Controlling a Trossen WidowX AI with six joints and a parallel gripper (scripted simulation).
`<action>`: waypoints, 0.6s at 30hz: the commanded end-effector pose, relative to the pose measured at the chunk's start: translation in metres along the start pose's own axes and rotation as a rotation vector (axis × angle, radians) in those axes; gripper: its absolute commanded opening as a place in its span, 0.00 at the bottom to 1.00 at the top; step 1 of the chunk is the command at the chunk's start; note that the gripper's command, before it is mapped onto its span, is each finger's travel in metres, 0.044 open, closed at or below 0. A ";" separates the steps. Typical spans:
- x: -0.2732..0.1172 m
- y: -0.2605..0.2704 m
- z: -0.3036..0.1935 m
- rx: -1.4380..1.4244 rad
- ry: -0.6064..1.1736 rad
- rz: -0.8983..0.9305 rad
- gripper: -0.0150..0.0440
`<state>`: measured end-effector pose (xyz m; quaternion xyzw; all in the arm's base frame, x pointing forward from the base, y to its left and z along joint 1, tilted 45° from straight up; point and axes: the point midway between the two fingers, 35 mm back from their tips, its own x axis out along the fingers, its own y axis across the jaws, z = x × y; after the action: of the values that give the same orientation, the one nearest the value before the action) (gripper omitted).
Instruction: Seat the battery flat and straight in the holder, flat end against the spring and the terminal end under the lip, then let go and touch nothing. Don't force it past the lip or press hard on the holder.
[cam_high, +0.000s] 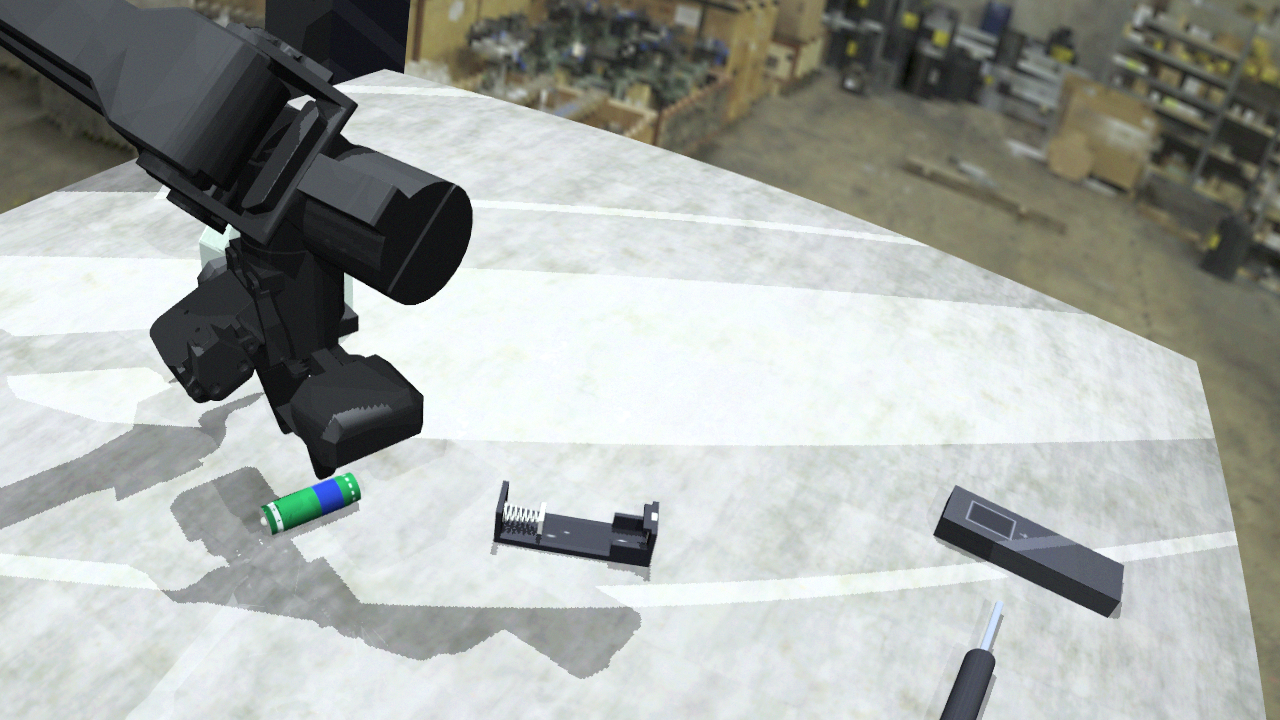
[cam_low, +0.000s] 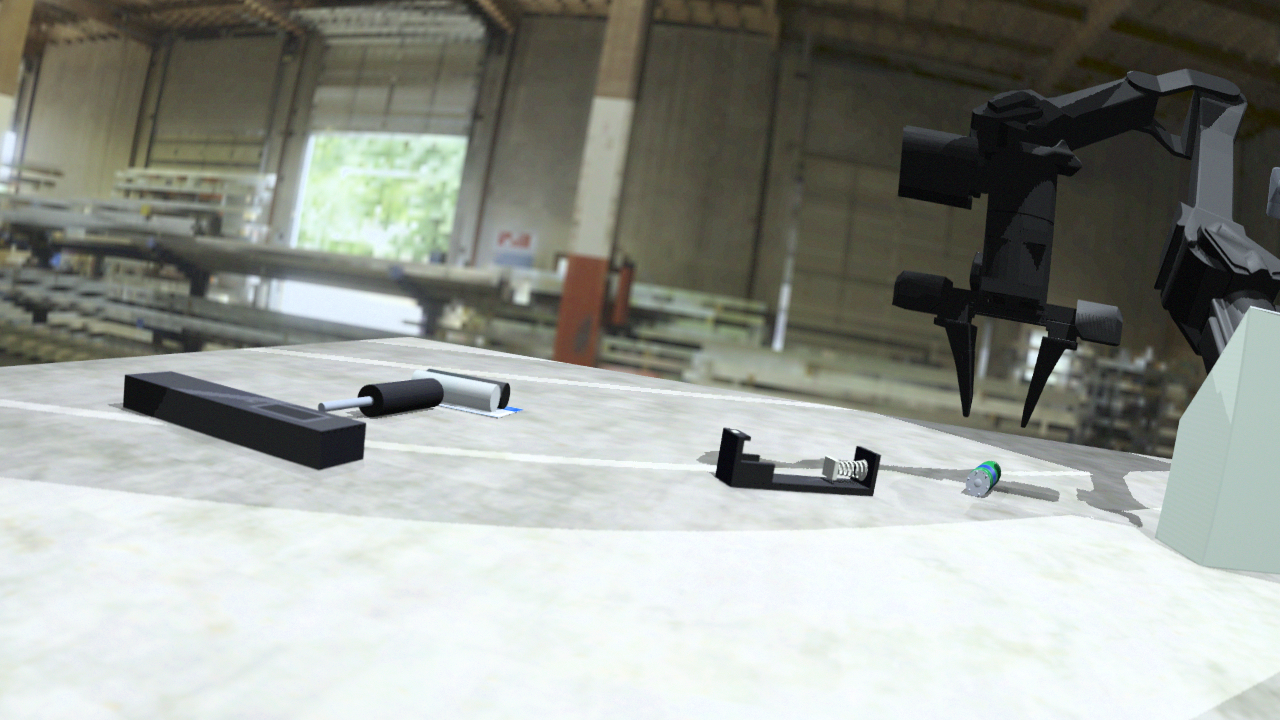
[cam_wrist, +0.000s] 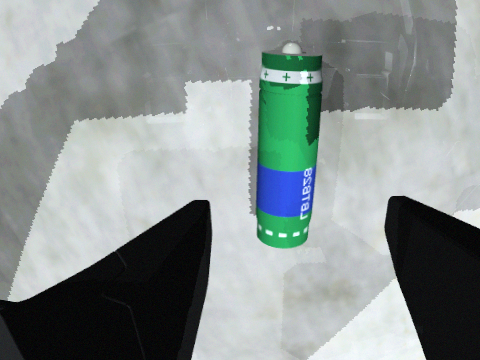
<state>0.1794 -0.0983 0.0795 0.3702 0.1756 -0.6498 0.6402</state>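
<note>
the green battery (cam_wrist: 288, 130) lies on the bench (cam_wrist: 165, 185), its blue band nearer the flat end, its silvery terminal at the top of the view. the hand (cam_wrist: 300, 215) stands open, black fingertips apart on either side, neither touching the battery.
</note>
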 end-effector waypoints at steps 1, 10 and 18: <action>0.001 0.000 0.001 0.043 -0.003 0.006 0.64; 0.010 0.000 0.000 0.043 -0.001 0.004 0.64; 0.023 0.001 0.000 0.043 0.001 0.003 0.64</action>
<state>0.1835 -0.1113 0.0697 0.3891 0.1546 -0.6504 0.6338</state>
